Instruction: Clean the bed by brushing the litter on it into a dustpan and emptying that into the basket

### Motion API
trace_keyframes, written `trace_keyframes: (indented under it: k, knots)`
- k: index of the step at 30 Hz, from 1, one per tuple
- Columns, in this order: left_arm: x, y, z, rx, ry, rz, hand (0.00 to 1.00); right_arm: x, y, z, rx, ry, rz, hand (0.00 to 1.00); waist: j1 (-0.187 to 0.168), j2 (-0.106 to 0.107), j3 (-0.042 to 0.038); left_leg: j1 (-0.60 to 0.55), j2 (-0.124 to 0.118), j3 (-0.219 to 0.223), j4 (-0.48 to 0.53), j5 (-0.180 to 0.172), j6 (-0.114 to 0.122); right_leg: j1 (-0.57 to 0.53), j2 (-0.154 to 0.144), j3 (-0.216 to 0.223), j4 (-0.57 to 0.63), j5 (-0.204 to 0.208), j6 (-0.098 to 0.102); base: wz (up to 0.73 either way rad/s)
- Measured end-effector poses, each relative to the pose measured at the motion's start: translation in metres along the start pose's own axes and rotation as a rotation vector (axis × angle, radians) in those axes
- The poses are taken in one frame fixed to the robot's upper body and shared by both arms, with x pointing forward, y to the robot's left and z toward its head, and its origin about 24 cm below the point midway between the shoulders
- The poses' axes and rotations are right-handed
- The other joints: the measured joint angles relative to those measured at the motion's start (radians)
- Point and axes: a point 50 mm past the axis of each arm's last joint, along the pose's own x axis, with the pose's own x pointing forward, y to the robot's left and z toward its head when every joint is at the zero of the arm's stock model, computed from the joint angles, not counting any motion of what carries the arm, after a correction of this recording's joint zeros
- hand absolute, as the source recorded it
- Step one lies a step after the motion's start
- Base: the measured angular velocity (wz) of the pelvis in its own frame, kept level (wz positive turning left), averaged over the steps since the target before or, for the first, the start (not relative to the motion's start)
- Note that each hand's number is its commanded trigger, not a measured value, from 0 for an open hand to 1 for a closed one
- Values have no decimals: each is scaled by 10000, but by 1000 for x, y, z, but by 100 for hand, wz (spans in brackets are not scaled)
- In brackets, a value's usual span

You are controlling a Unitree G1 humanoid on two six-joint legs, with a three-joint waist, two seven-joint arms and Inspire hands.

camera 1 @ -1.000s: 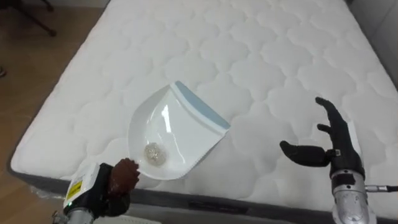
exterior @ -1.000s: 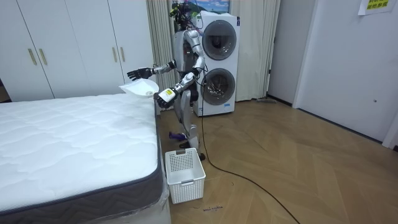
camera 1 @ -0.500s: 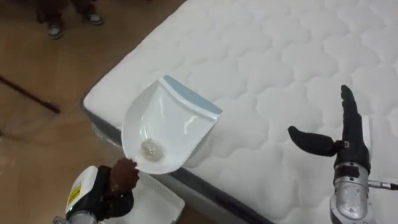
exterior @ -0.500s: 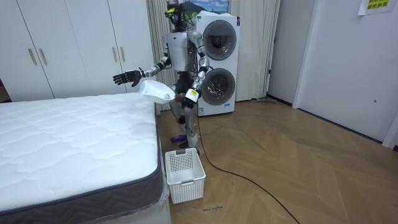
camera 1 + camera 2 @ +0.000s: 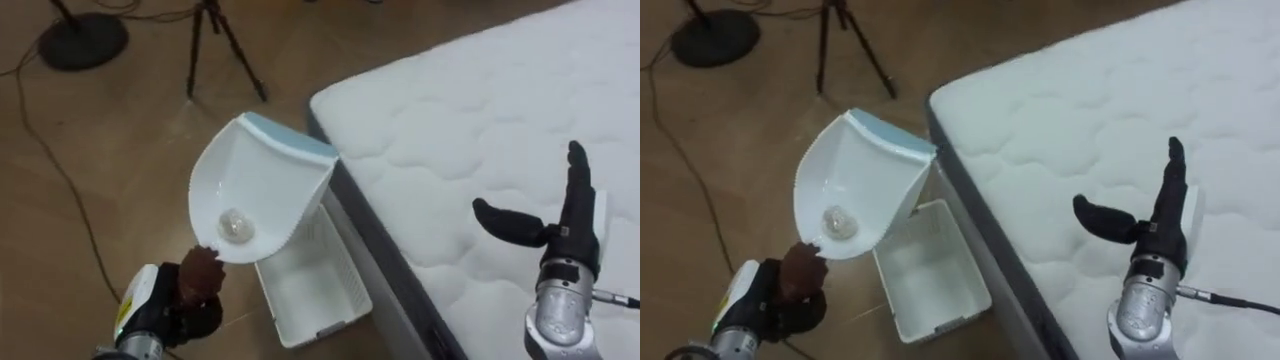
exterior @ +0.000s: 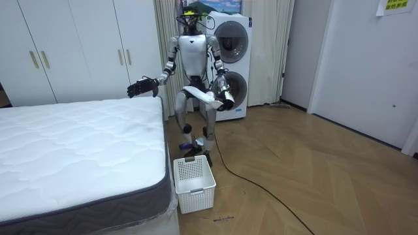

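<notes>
Turning away from the mattress, we have swung the dustpan off the bed's corner, and it now hangs over the floor instead of over the quilting. The room view shows us standing at the foot corner of the bed, facing out into the room.

The white quilted mattress of the bed (image 5: 480, 130) lies under and beyond our right hand (image 5: 565, 240), which hovers above it with its fingers straight and its thumb spread wide, holding nothing. The white slatted plastic basket (image 5: 305, 290) sits on the wooden floor tight against the bed's edge, just to the right of our left hand (image 5: 198, 280) and partly under the pan.

The white plastic dustpan with a pale blue lip (image 5: 255, 190) rises from our left hand, whose fingers are curled round the handle at the pan's narrow end. A small crumpled whitish ball of rubbish (image 5: 232, 227) rests in the deep end of the pan, just above that hand.

We judge the pan light and rigid, with a smooth, slippery inside, so the handle is the right place to hold it. The ball looks nearly weightless and free to roll. A small tilt toward the blue lip should send it sliding out, and it may bounce past the basket if tipped quickly.
</notes>
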Motion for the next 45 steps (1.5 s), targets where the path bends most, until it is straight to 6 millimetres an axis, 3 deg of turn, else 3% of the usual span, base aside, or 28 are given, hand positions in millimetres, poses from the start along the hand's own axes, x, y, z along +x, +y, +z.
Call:
trace_keyframes:
  k: [1,3,4,5,6,7,8,9,10,11,12,14,17,20,23,27,30,36,45]
  knots:
    - [-2,0,-1,-3,39,15,100,-2,-2,-3,-47,90,-101,0,61,10,-77,30,-149,-40,-75,29,9,132,-201,-192,304,8,27,59]
    - [-1,1,-2,20,31,42,100,-2,-2,-3,-40,96,-191,0,28,75,-97,85,-406,-219,-268,103,58,261,-510,-811,985,21,14,59]
    - [-1,3,-2,101,9,69,100,-3,-1,-3,-44,103,-171,0,-85,56,-99,127,-529,-464,-369,178,88,264,-663,-784,1278,32,4,102]
    - [0,4,0,220,-75,104,100,-5,0,-4,-84,133,-154,0,-338,-15,-98,246,-747,-1031,-507,313,154,66,-817,-189,1904,148,-47,121]
    - [3,6,3,291,-212,161,100,-6,0,-6,-91,196,-136,0,-568,-12,-63,281,-819,-1570,-537,393,174,-348,-616,987,2060,133,-27,126]
    - [5,9,5,357,-286,266,100,-7,1,-6,-62,211,-33,0,-591,-27,-72,287,-817,-1873,-646,479,169,-797,-172,1983,1548,27,88,95]
    - [5,10,6,362,-315,309,100,-6,1,-5,-48,183,22,0,-619,-23,-64,281,-818,-2056,-682,546,123,-1002,-18,2302,1220,36,93,85]
    - [6,11,6,397,-344,334,100,-7,2,-5,-27,166,73,0,-657,-53,-51,290,-826,-2323,-674,605,72,-1329,218,2909,436,197,188,84]
    - [6,11,5,430,-323,321,100,-6,2,-5,-22,137,97,0,-665,-148,-41,306,-871,-2477,-585,604,20,-1513,321,3303,-171,1075,174,74]
    - [6,11,4,400,-271,309,100,-7,2,-5,-34,152,101,0,-661,-187,-24,317,-886,-2565,-548,569,-36,-1521,359,3430,-210,1373,-46,47]
    - [5,11,3,361,-236,308,100,-6,2,-5,-30,143,80,0,-567,-146,-70,310,-801,-2660,-485,510,-141,-1388,534,3518,-426,1352,-149,14]
    - [7,14,5,363,-285,457,100,-4,3,-1,71,-91,124,0,-263,-98,-46,187,-648,-2635,-407,453,-268,-1484,677,3462,-500,1254,-216,0]
    - [7,16,4,403,-258,624,100,-4,4,0,103,-137,276,0,-196,-75,-38,-34,-557,-2698,-341,408,-406,-1600,683,3237,-394,1116,-437,13]
    - [12,14,-2,467,25,742,100,-3,5,0,133,-133,327,0,-97,-64,-25,-36,-419,-2315,-288,357,-478,-1694,699,3272,-218,907,-485,9]
    - [12,12,-17,718,720,654,100,1,8,-2,-84,-106,679,0,-66,-70,-4,-49,-385,-2273,-265,292,-579,-1827,692,3356,-45,747,-560,-7]
    - [20,11,-17,1192,908,608,100,0,15,-13,-409,343,1061,0,-98,-95,131,-349,-265,-2052,-236,292,-640,-2087,744,3317,24,656,-651,7]
    - [35,16,-7,1714,869,659,100,6,21,-12,-436,352,1347,0,-198,-115,158,-911,-209,-2040,-62,309,-667,-2592,733,3230,194,627,-704,13]
    - [58,37,13,3727,205,838,100,9,30,-18,-785,650,1804,0,-592,-152,201,-1487,-68,-1531,96,335,-617,-3058,669,3115,297,619,-718,9]
    - [79,52,40,6185,-464,772,100,20,51,-3,-879,135,2366,0,-1186,99,407,-2690,-90,-1358,639,321,-510,-4396,421,3346,1082,610,-705,-2]
